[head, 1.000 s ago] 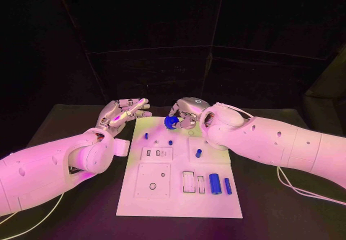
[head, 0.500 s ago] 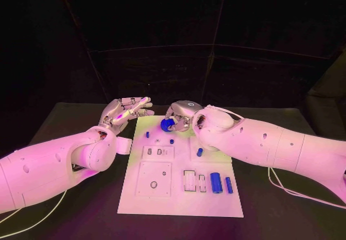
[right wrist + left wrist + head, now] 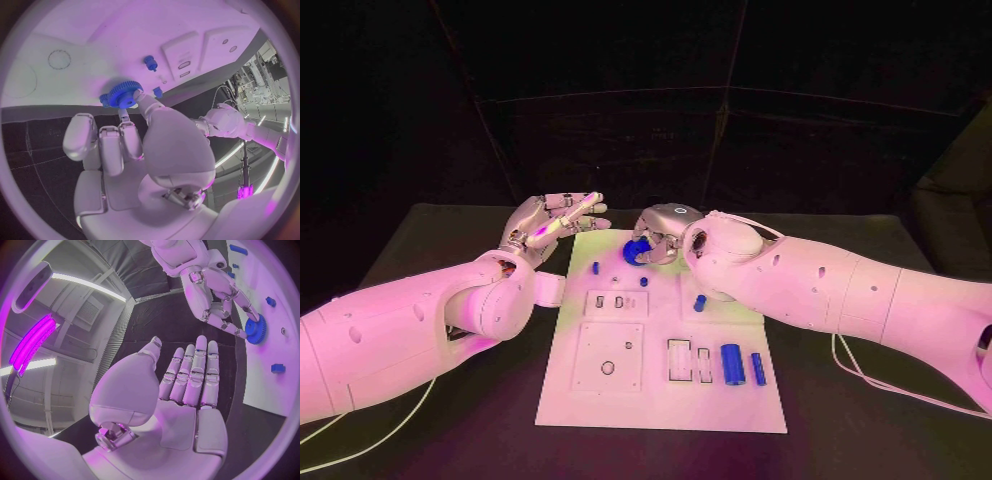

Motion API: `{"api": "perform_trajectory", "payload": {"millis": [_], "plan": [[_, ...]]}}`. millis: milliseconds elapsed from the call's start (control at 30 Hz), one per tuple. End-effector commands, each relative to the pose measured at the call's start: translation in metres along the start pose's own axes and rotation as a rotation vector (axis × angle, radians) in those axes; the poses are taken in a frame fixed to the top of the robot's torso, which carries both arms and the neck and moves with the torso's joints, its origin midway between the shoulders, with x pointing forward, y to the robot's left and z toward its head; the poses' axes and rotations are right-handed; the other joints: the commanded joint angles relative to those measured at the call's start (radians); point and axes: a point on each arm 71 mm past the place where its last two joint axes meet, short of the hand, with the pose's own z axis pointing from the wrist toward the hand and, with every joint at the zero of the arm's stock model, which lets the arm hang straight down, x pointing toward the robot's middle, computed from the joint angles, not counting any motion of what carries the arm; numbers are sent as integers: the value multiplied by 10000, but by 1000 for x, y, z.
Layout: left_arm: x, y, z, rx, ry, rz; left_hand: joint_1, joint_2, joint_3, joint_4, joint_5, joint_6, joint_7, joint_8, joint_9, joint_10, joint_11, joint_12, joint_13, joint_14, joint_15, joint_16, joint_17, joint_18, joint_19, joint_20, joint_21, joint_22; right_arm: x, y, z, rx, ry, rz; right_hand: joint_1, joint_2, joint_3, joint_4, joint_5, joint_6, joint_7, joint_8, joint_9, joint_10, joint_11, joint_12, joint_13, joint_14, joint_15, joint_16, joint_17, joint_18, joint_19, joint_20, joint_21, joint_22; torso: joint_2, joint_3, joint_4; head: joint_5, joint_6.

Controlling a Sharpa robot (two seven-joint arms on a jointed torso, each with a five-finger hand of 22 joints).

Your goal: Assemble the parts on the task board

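Blue gear [image 3: 636,250] | on task board [image 3: 661,400] | pinched by right hand [image 3: 661,232] fingers [image 3: 128,132]

Two white arms are seen reaching forward from either side. The left hand [image 3: 553,222] is held raised with its palm open, its fingers [image 3: 194,372] extended straight and side by side, nothing gripped. The right hand [image 3: 661,232] is turned downward at the end of a bent arm, and a blue gear [image 3: 122,94] is pinched between its fingers [image 3: 134,102], the rest curled in.
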Motion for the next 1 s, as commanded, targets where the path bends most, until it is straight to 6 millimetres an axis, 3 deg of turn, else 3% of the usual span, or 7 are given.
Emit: {"api": "perform_trajectory", "payload": {"millis": [33, 233, 467, 1000], "plan": [[1, -1, 1, 73, 100, -6, 2, 108, -7, -60, 41, 69, 141, -34, -9, 11, 39, -56, -4, -9, 29, -36, 6, 55, -36, 47, -48, -12, 0, -1, 1, 168, 158, -193, -104, -127, -142, 57, -76, -253, 62, -184, -32, -160, 33, -129, 69, 639, 120, 61, 484, -176, -22, 115, 51, 21, -5, -3, -6, -19, 6], [1, -1, 0, 62, 93, -2, -3, 108, -12, -64, 41, 70, 144, -39, -9, 11, 42, -60, -4, -14, 32, -46, 6, 54, -51, 49, -59, -20, 2, -3, 2, 251, 398, -240, -696, -182, -643, 548, 2, -368, 109, -244, -2, -269, 96, -241, -66, 644, 184, 82, 536, -171, -40, 198, 64, 28, -3, -1, 3, -29, 17], [1, -1, 0, 50, 84, 3, -6, 108, -15, -66, 41, 71, 145, -42, -9, 11, 43, -63, -4, -16, 34, -52, 6, 53, -59, 51, -66, -24, 5, -4, 1, 285, 746, -150, -1388, 15, -1200, 1376, 457, -146, 64, -154, 36, -235, 72, -180, -8, 656, 176, 114, 619, -172, -42, 208, 100, 64, 1, 3, -2, -31, 6], [0, -2, 0, 30, 60, 18, -16, 107, -25, -74, 41, 64, 158, -57, -12, 2, 52, -78, -6, -22, 40, -71, 7, 53, -79, 56, -84, -37, 2, -15, -3, 585, 484, 203, -1589, 206, -1481, 1764, 714, -71, 42, -174, 15, -151, 51, -70, 119, 669, 154, 140, 690, -183, -28, 180, 142, 119, -10, 3, 0, -74, 34]]}}
